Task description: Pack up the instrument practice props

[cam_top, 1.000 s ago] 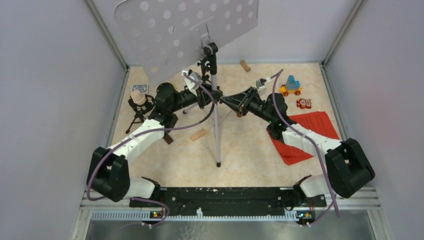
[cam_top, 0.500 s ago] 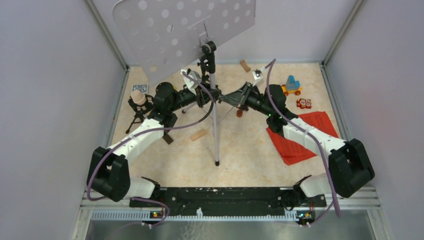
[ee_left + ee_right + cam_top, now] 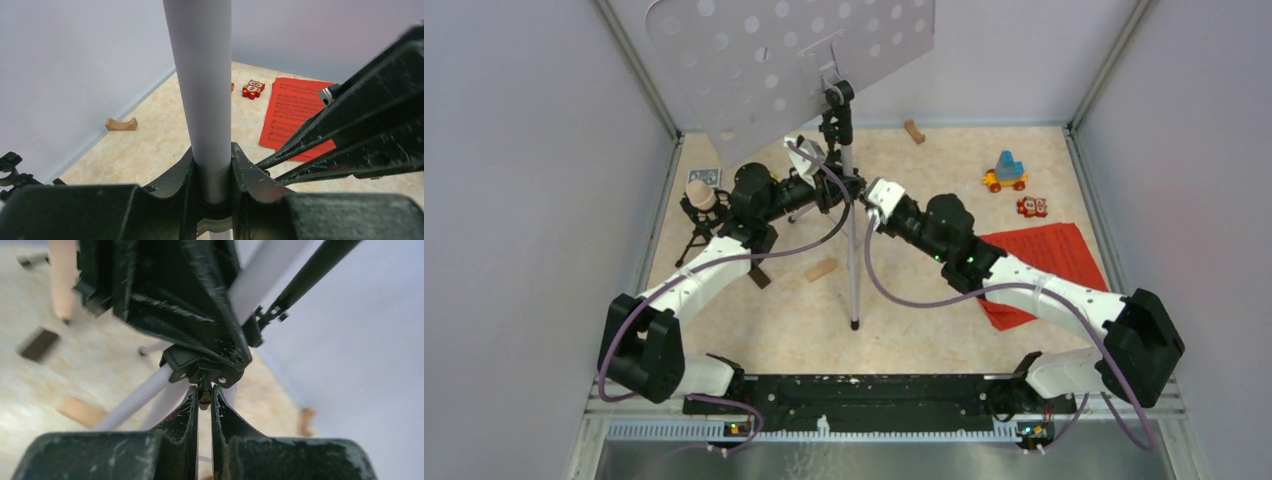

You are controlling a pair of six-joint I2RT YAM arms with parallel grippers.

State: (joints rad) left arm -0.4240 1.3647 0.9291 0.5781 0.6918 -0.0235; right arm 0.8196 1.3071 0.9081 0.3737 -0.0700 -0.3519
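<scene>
— Entry one, right arm: what's altered?
— Turned in place at the stand, left of the red sheet music (image 3: 1049, 250). Right fingers (image 3: 186, 412), wider a second ago, now closed on a small black tab (image 3: 204, 390) under the tripod hub (image 3: 200, 365). More of the sheet shows, on the right of the bench (image 3: 924, 320).
— Left fingers (image 3: 181, 172)?
— Unchanged: clamped round the stand pole (image 3: 200, 75), upright mid-bench.
— Edges, room?
— Music desk (image 3: 764, 60) overhangs the back-left corner. Beige microphone (image 3: 701, 200) near the left wall. Stand foot (image 3: 854, 322) well apart from the near edge, with a wooden block (image 3: 821, 269) near it on the left.

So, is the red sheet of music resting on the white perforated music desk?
No, the red sheet lies flat on the tabletop, apart from the white desk.
</scene>
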